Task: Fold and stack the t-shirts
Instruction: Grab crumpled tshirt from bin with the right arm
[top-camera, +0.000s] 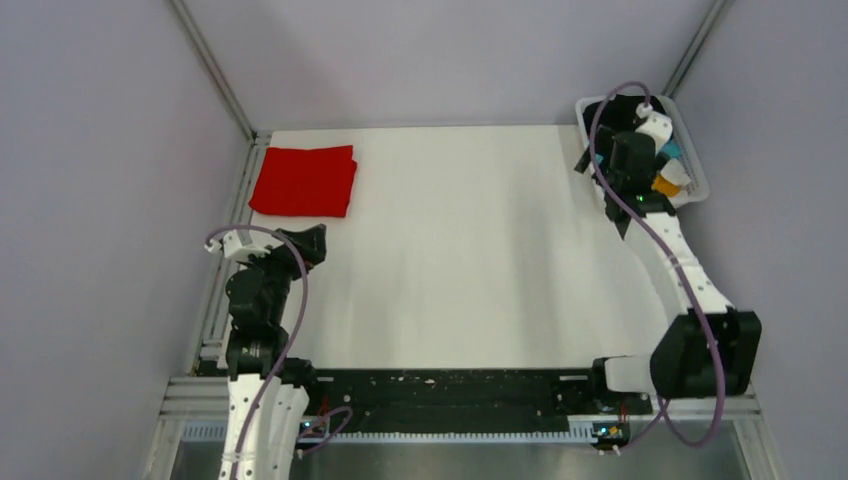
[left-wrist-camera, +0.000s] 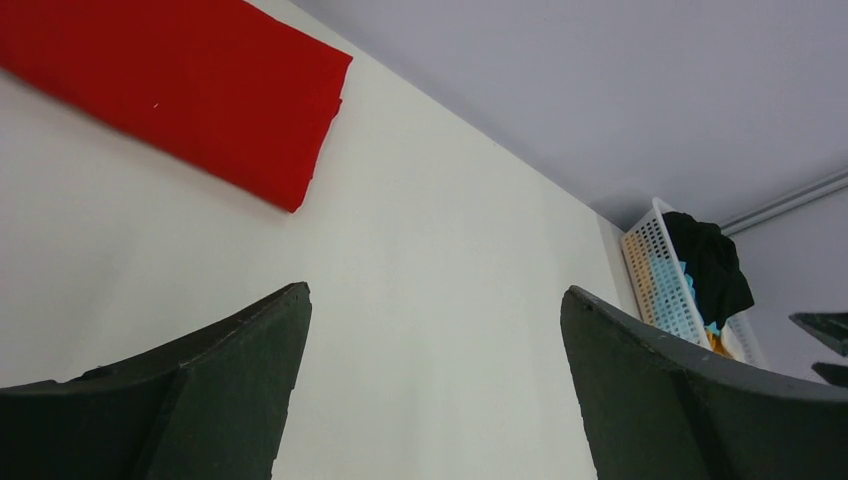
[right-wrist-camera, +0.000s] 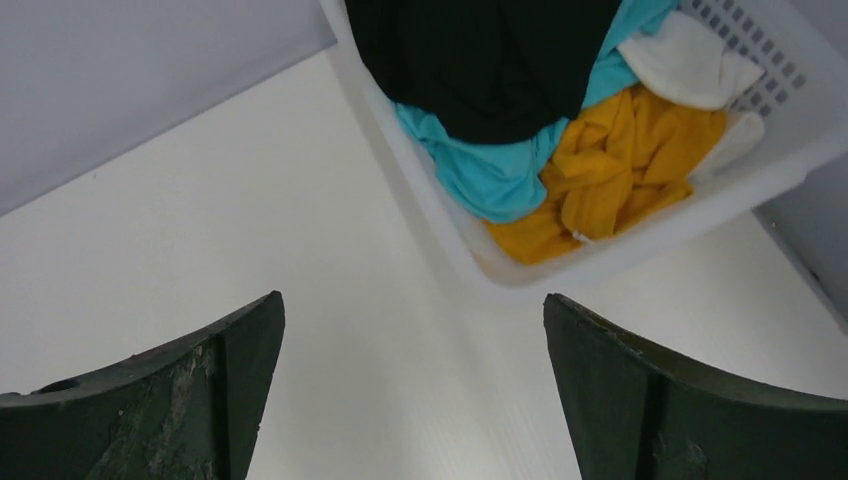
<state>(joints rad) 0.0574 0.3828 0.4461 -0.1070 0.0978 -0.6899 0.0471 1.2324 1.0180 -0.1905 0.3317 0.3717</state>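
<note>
While the right arm stretches long from its base at the near right edge of the flat white table (top-camera: 470, 260) toward the far right corner, the left arm is folded up tight over the near left edge, its wrist tipped toward the far left corner. The right gripper (right-wrist-camera: 410, 310) hangs at the near wall of a white plastic mesh basket (right-wrist-camera: 600, 265) that sits in that far right corner; its dark fingers are spread wide and grasp nothing. The left gripper (left-wrist-camera: 435, 300) is likewise released, fingers wide apart over bare table, nothing between them.

A bright red t-shirt (top-camera: 303, 181), folded into a flat rectangle, lies in the far left corner, near the left gripper but apart from it. Inside the basket a large black t-shirt (right-wrist-camera: 480, 60) is heaped on top, with a crumpled light blue t-shirt (right-wrist-camera: 490, 175) under its edge, an orange t-shirt (right-wrist-camera: 610, 170) bunched beside that, and a small white cloth (right-wrist-camera: 680, 65) against the right wall.
</note>
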